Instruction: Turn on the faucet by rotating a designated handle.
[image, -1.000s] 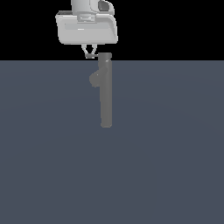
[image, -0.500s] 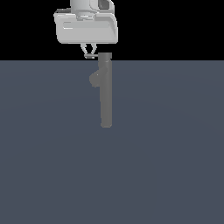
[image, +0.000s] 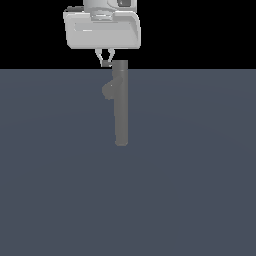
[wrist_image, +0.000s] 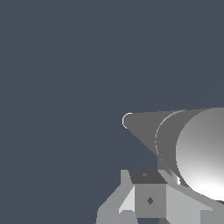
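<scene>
faucet (image: 120, 105): tall, slim matte grey column standing upright at centre frame in the exterior view, rising from the blue-grey surface (image: 190, 190)
spout: short rounded stub on the column's left side, near the top
handle: not discernible

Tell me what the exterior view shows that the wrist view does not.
Only the exterior view shows the white tool body hanging just beside the faucet's top on the exterior view's left, the whole upright column, and its stub spout.

Only the wrist view looks down the column from its rounded top to the floor, with one fingertip close beside it.

Both show the grey faucet and the dark floor. The handle is not clear in either.
</scene>
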